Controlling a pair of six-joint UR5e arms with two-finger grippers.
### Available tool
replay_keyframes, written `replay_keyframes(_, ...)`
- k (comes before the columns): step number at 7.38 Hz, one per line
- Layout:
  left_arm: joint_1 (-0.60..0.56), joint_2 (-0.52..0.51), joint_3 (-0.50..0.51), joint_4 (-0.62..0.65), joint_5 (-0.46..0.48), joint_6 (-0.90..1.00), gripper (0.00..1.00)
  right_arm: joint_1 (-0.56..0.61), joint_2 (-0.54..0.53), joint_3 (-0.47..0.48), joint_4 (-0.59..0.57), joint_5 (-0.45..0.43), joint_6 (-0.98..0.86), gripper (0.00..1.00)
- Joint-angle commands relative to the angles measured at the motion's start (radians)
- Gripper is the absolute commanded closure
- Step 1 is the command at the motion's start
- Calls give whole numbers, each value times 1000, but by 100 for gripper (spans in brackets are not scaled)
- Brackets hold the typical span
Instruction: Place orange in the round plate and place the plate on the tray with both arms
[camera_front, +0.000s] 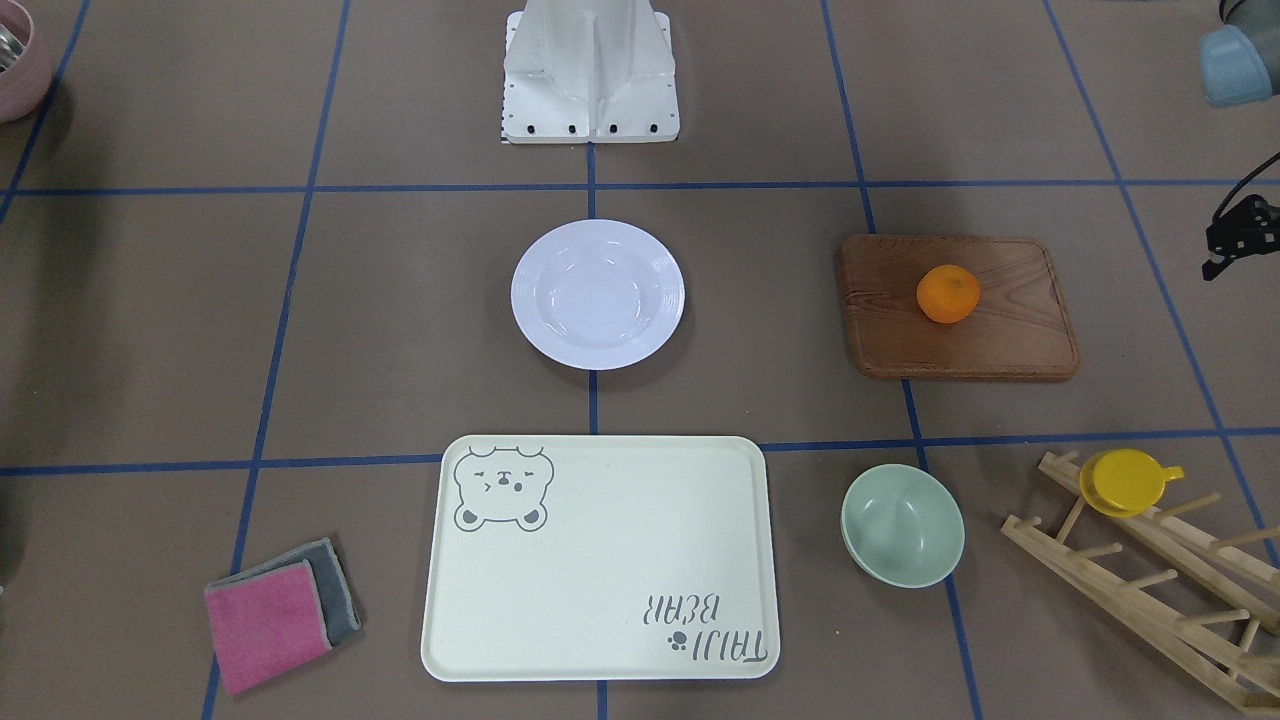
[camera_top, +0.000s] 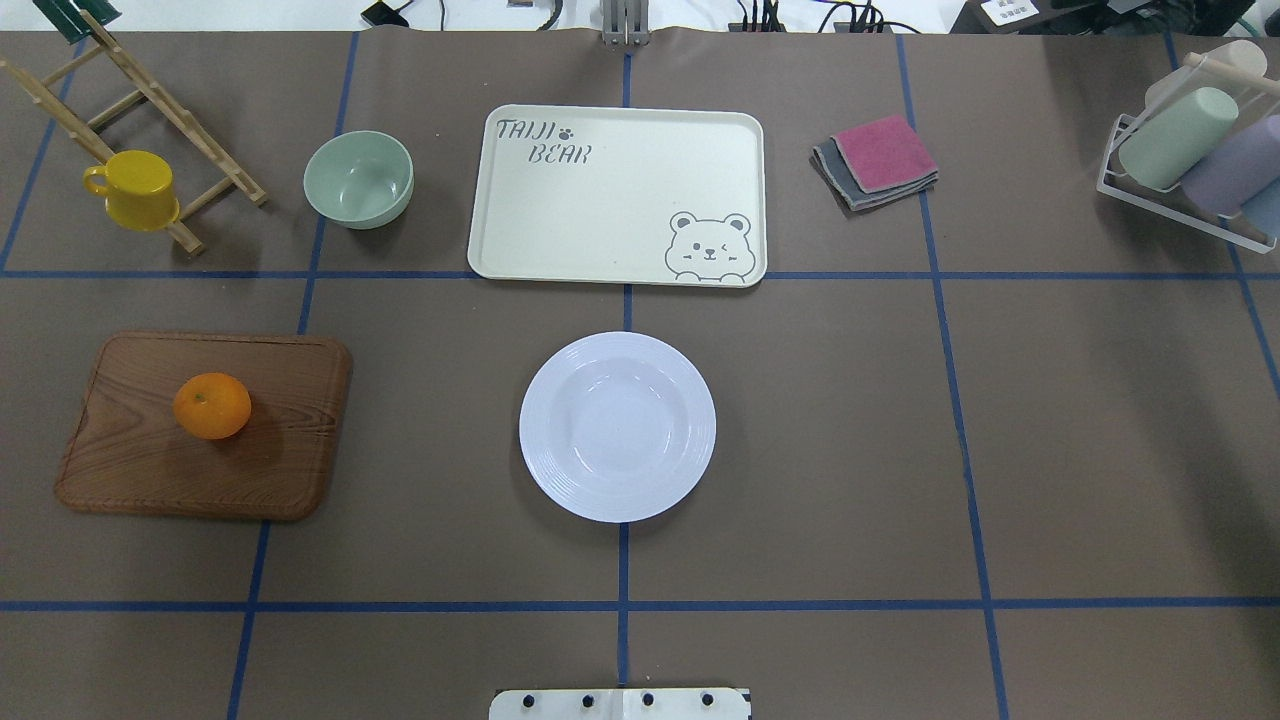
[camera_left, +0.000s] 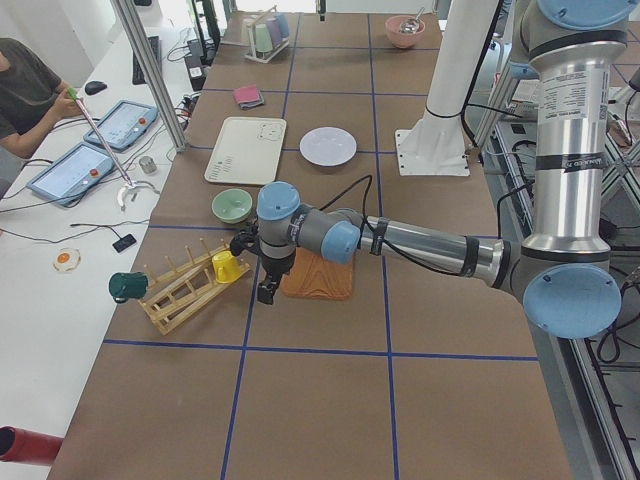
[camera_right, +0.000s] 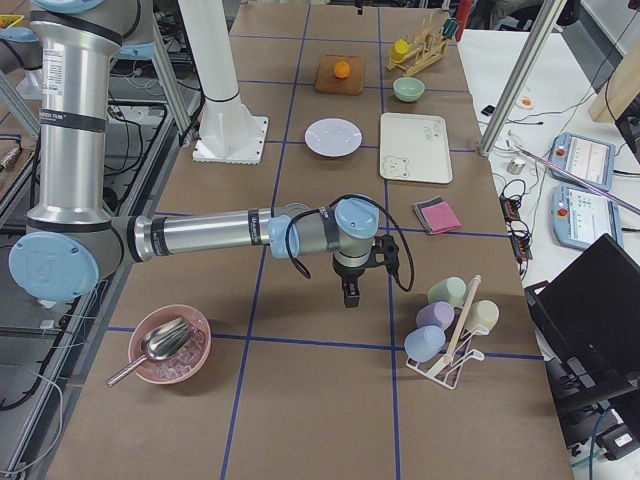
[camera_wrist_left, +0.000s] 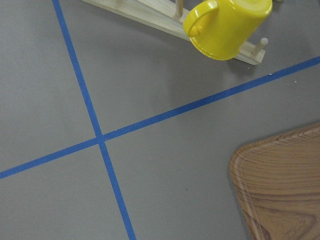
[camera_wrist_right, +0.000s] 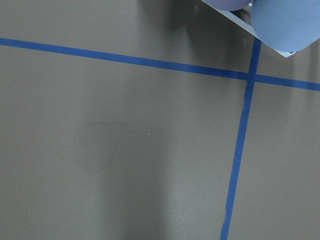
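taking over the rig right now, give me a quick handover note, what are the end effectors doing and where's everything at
Left end effector: hangs over the table between the wooden board and the peg rack with the yellow cup. It carries none of the job's things; open or shut cannot be told.
Right end effector: over bare table near the rack of pastel cups. Open or shut cannot be told.
Things: the orange sits on the wooden board on the robot's left. The round plate is empty at mid-table. The tray is empty, beyond the plate and apart from it.
Done: nothing.
Left: orange into plate, then plate onto tray with both arms.
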Motion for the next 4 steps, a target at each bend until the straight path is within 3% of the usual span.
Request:
replay_keyframes(1, 2, -2, -3, -2, -16, 1, 1, -1, 2, 7, 0, 4, 0, 0)
replay_keyframes(4, 14, -9, -1, -4, -22, 1, 1, -24, -3, -5, 54, 42, 0, 0)
